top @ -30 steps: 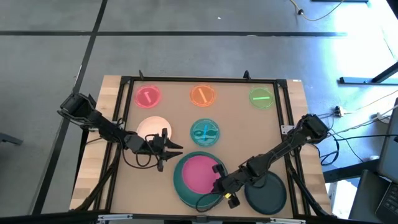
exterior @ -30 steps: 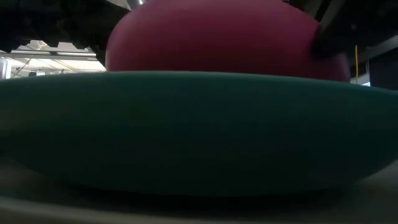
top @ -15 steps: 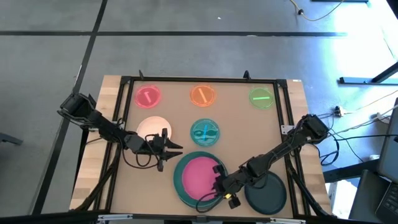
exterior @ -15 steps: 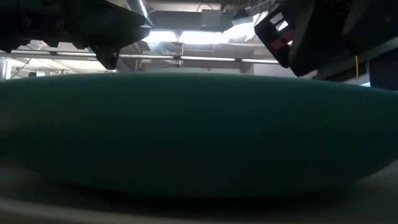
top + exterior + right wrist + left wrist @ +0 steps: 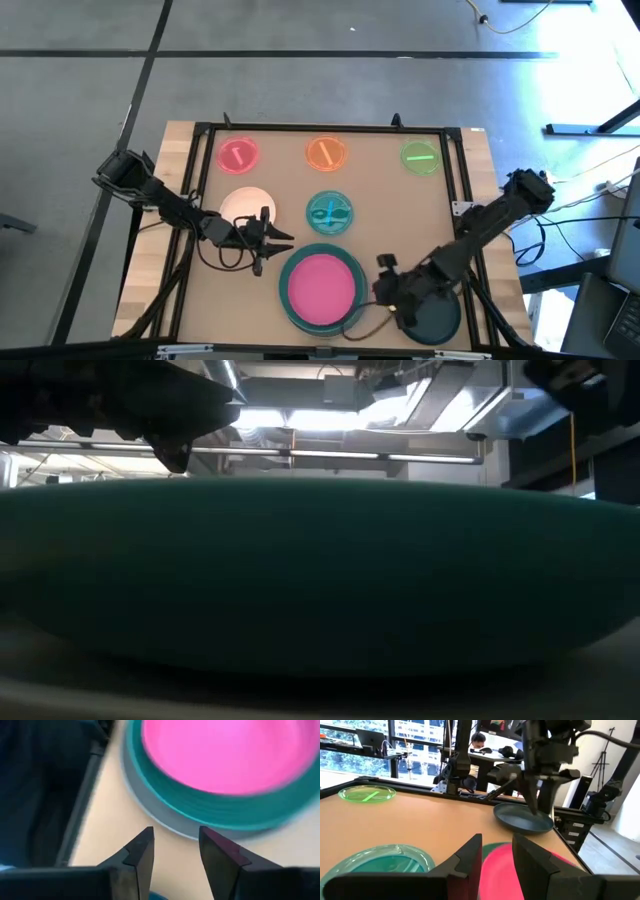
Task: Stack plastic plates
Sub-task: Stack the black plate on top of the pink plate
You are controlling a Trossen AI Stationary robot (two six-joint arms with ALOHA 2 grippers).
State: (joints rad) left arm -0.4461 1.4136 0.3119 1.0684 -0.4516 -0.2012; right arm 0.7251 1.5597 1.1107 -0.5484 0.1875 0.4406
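Note:
A magenta plate [image 5: 322,285] lies flat inside the large teal plate [image 5: 290,300] near the table's front edge. A grey rim [image 5: 150,815] shows under the teal plate. My right gripper [image 5: 383,277] hangs open just right of this stack, over the left rim of the black plate [image 5: 432,318], with nothing between its fingers [image 5: 142,847]. My left gripper [image 5: 278,236] waits open beside the pale pink plate [image 5: 243,204], holding nothing. The clear blue plate [image 5: 328,212] rests on the table behind the stack.
Three small plates lie along the far edge: pink [image 5: 238,155], orange [image 5: 325,153] and green [image 5: 420,158]. A black frame [image 5: 320,128] runs round the work surface. In the low view the teal plate [image 5: 320,570] fills the foreground. A person sits in the room beyond the table [image 5: 479,740].
My right gripper has opened and let go of the magenta plate, which stood tilted above the teal plate and now lies flat inside it. The gripper has then drawn back toward the table's right edge, to the black plate.

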